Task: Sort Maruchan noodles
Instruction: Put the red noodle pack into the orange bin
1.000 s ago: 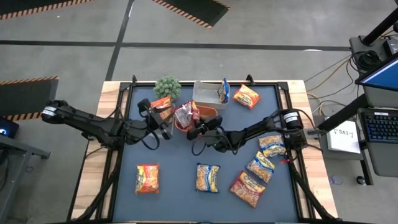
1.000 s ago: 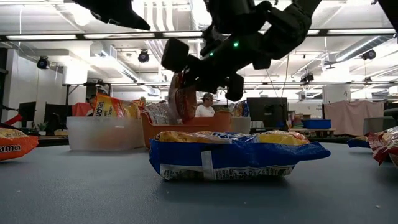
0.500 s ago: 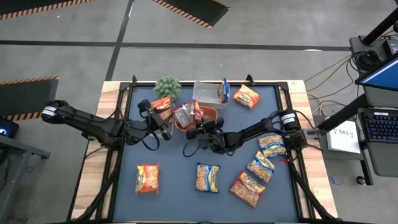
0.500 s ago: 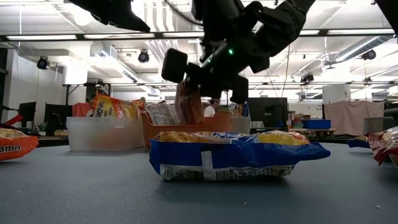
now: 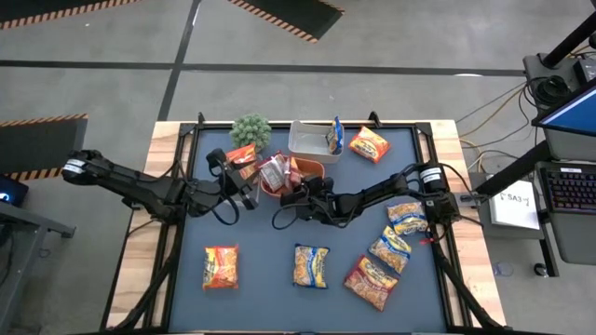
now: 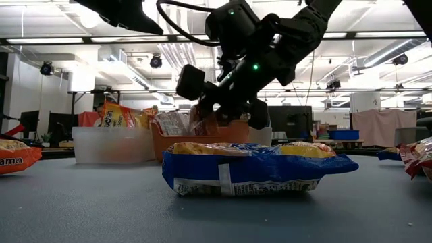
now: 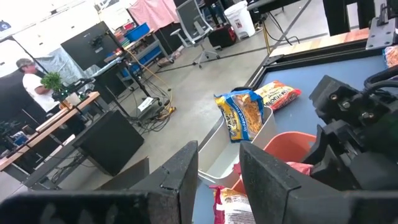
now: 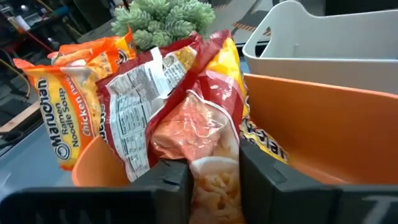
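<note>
On the dark table (image 5: 261,279), my right pincer (image 8: 211,177) pinches a glossy red noodle packet (image 8: 208,140) over the orange tray (image 8: 323,130); I should lower it fully inside before spreading.

Red packets (image 8: 205,134) are being stood upright in the bin at twelve o'clock, an orange packet (image 5: 242,156) beside them; five more (orange (image 5: 221,266), blue-and-yellow (image 5: 310,265), red (image 5: 371,280)) are being left flat toward six.
</note>
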You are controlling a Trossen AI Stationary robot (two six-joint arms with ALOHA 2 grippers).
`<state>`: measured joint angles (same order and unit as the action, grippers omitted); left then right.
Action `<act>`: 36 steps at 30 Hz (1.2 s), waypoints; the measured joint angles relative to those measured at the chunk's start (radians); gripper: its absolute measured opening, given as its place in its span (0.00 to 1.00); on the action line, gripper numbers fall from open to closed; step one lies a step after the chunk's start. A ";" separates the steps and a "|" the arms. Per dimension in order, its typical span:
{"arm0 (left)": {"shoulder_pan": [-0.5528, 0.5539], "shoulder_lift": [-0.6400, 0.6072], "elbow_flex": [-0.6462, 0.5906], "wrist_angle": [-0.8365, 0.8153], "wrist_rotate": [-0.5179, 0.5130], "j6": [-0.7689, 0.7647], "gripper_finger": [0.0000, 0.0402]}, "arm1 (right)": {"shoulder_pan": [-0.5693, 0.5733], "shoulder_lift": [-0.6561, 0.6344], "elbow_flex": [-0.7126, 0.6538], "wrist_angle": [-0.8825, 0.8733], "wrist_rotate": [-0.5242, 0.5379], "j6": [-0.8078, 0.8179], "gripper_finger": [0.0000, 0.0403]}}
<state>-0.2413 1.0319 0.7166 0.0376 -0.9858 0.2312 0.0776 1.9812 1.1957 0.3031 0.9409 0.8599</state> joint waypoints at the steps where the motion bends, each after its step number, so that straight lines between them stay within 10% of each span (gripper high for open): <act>1: 0.000 0.000 0.000 0.000 0.000 0.000 0.25 | 0.000 0.000 0.000 0.000 -0.004 0.000 0.26; 12: 0.000 0.001 0.000 0.000 0.000 0.000 0.25 | 0.000 -0.010 0.001 0.020 -0.136 -0.050 0.51; 29: 0.000 0.001 -0.005 -0.009 0.018 -0.002 0.25 | 0.001 -0.151 0.028 -0.203 -0.218 -0.174 0.57; 36: 0.003 0.027 -0.022 -0.167 0.461 -0.028 0.22 | -0.035 -0.315 0.028 -0.498 -0.469 -0.235 0.45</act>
<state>-0.2382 1.0584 0.6942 -0.1293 -0.5246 0.2029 0.0426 1.6661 1.2236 -0.1944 0.4715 0.6246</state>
